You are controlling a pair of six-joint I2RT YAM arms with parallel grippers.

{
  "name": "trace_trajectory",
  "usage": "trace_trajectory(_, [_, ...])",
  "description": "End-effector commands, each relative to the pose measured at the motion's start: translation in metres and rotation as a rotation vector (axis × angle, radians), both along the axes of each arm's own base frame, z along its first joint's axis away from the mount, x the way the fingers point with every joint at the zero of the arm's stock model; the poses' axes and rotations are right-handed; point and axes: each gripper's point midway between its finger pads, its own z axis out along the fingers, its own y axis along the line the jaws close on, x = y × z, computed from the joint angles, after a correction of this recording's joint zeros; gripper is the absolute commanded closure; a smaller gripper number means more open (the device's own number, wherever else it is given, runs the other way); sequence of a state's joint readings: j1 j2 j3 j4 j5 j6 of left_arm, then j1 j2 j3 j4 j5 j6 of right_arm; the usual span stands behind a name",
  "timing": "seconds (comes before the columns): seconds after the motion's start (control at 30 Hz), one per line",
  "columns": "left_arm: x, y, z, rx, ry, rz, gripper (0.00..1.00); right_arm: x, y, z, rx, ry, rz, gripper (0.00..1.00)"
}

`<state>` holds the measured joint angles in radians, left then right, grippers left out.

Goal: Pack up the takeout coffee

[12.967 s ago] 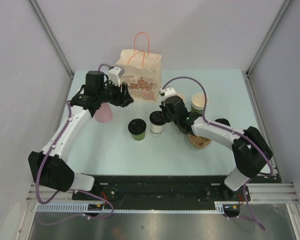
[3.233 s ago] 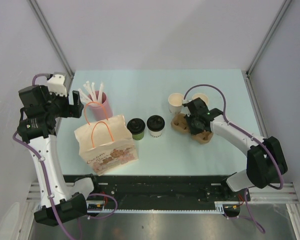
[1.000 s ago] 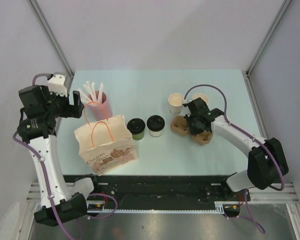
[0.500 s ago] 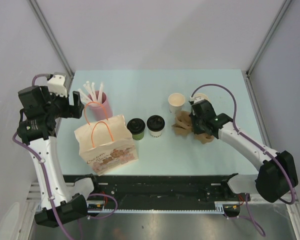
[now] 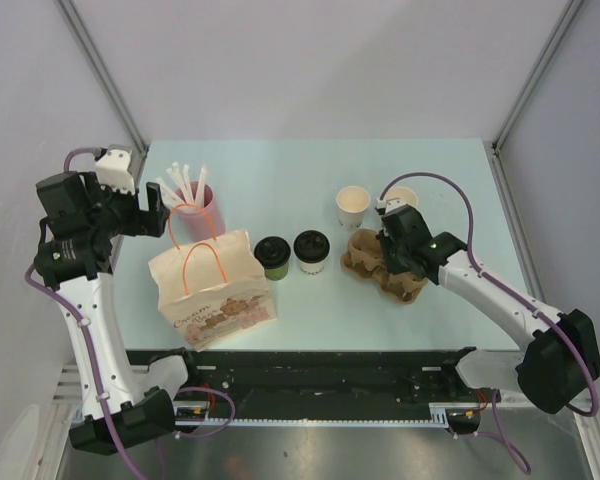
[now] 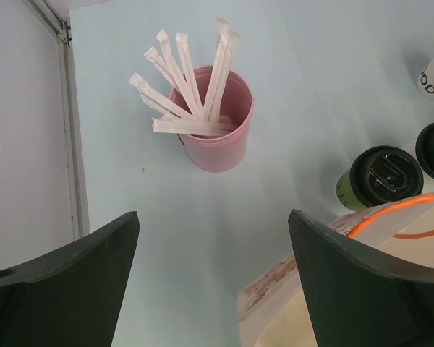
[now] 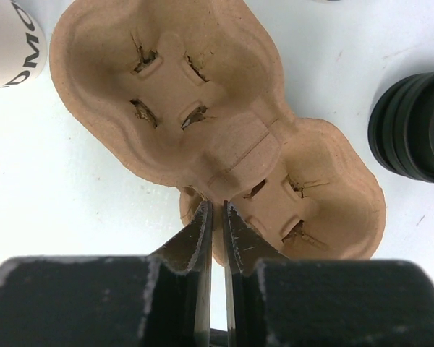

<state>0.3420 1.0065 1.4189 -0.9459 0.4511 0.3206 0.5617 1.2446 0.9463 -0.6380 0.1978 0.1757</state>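
I am working over a pale blue-green table (image 5: 280, 170), where a tan paper carrier bag with orange handles (image 5: 215, 285) is standing upright toward the near left. At the right, a brown moulded-pulp two-cup tray (image 5: 385, 262) is lying with both wells facing up and empty. My right gripper (image 7: 215, 210) is bearing on the tray's near rim at the narrow waist between the wells. Its fingers are drawn almost together, and although the wall there is too thin to show plainly, they appear to be pinching it.

My left gripper (image 6: 211, 224) is hanging high at the far left with its fingers spread wide and nothing between them. It is looking down on a pink plastic tumbler of paper-wrapped straws (image 6: 213, 130) just behind the bag.

The coffee is waiting mid-table between bag and tray. The dark green paper cup with a round black plastic lid (image 5: 272, 255) and the white paper cup with a round black plastic lid (image 5: 311, 250) are standing upright side by side, the green one nearer the bag. Two lidless paper cups (image 5: 353, 205), one white and one green, are sitting behind the tray.

I am judging this to be the tray-placing step, early in the job, with neither drink seated nor bagged. The next move is calling for me to let go of the tray, then take one lidded cup by its wall below the lid. I will be keeping it upright while lowering it squarely into a well.
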Motion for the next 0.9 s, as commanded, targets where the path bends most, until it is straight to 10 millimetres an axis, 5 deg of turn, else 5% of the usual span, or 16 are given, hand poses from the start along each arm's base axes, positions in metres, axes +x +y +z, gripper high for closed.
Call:
trace_trajectory(0.0, [0.0, -0.006, 0.009, 0.028, -0.045, -0.064, 0.1, 0.005, 0.004, 0.005, 0.012, -0.025, 0.005, 0.93])
trace_trajectory(0.3, [0.0, -0.005, 0.008, 0.031, -0.045, -0.066, 0.1, -0.005, 0.017, -0.024, 0.03, 0.098, 0.061, 0.92])
trace_trajectory(0.43, [0.0, -0.005, 0.009, 0.038, -0.047, -0.067, 0.1, -0.005, 0.016, -0.024, 0.034, 0.101, 0.038, 0.76])
trace_trajectory(0.6, [0.001, -0.005, 0.009, 0.035, -0.046, -0.071, 0.1, -0.005, 0.014, -0.022, 0.024, 0.093, 0.041, 0.99])
trace_trajectory(0.67, [0.002, -0.006, 0.008, 0.034, -0.044, -0.072, 0.1, -0.005, 0.014, -0.021, 0.022, 0.089, 0.046, 1.0])
trace_trajectory(0.77, [0.001, -0.006, 0.006, 0.033, -0.04, -0.073, 0.1, -0.006, 0.02, -0.019, 0.005, 0.072, 0.136, 0.78])
trace_trajectory(0.87, [0.001, -0.006, 0.007, 0.04, -0.042, -0.076, 0.1, -0.014, 0.031, -0.023, -0.033, 0.078, 0.268, 0.69])
